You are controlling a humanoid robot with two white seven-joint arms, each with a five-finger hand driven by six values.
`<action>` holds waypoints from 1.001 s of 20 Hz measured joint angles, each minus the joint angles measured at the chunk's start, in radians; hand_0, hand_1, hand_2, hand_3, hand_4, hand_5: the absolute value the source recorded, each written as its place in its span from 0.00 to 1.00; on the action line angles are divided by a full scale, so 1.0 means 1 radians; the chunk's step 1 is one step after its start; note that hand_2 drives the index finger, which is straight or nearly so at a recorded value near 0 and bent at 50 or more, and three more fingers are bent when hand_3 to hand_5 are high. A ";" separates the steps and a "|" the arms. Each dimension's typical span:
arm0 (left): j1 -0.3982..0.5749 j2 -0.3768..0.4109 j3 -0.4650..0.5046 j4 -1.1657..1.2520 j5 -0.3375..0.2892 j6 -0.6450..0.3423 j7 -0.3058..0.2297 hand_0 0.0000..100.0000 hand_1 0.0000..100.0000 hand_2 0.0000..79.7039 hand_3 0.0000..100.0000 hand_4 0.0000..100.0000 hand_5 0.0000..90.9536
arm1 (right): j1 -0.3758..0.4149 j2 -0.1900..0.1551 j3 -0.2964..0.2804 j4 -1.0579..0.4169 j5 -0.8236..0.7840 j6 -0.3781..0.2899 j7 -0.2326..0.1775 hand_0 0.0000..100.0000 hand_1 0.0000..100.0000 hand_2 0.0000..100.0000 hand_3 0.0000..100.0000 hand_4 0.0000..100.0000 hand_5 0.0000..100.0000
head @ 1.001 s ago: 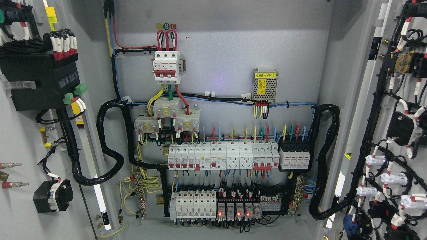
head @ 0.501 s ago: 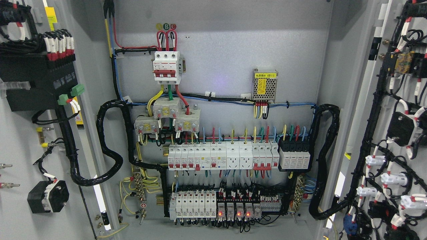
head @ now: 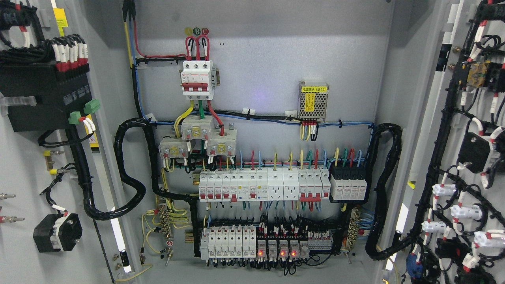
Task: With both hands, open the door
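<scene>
A: Head view — what's seen of the doors?

B: Both are swung wide open. The left door (head: 27, 173) is seen at the left edge, inner face turned in, w/ a black box (head: 45, 96) and a black plug block (head: 57, 232) mounted on it. The right door (head: 442, 130) is seen at the right edge, its inner face covered w/ black wiring and white connectors (head: 461, 212).

A: And the cabinet betw. them?

B: The back panel (head: 268, 59) is fully exposed. A red-and-white main breaker (head: 197, 79) is fixed upper left of centre; a small power module (head: 313, 100) w/ a yellow label is set to its right. A breaker row (head: 264, 185) is mounted lower down, and a 2nd row (head: 252, 241) w/ red lamps lit is fitted below that. Black conduit (head: 126, 169) is looped at the left, another loop (head: 388, 189) at the right.

A: Hands? Fingers?

B: No hand or arm is shown, so finger state can't be told.
</scene>
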 measured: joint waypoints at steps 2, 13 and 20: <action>-0.001 -0.001 0.000 0.000 0.000 0.000 0.000 0.12 0.56 0.00 0.00 0.00 0.00 | 0.034 -0.012 -0.047 0.007 0.002 -0.015 0.000 0.00 0.50 0.04 0.00 0.00 0.00; 0.085 0.022 0.000 -0.225 0.000 -0.002 -0.086 0.12 0.56 0.00 0.00 0.00 0.00 | 0.324 -0.148 -0.288 -0.084 0.082 -0.163 0.012 0.00 0.50 0.04 0.00 0.00 0.00; 0.178 0.085 0.004 -0.542 0.001 -0.068 -0.108 0.12 0.56 0.00 0.00 0.00 0.00 | 0.571 -0.229 -0.450 -0.230 0.109 -0.240 0.004 0.00 0.50 0.04 0.00 0.00 0.00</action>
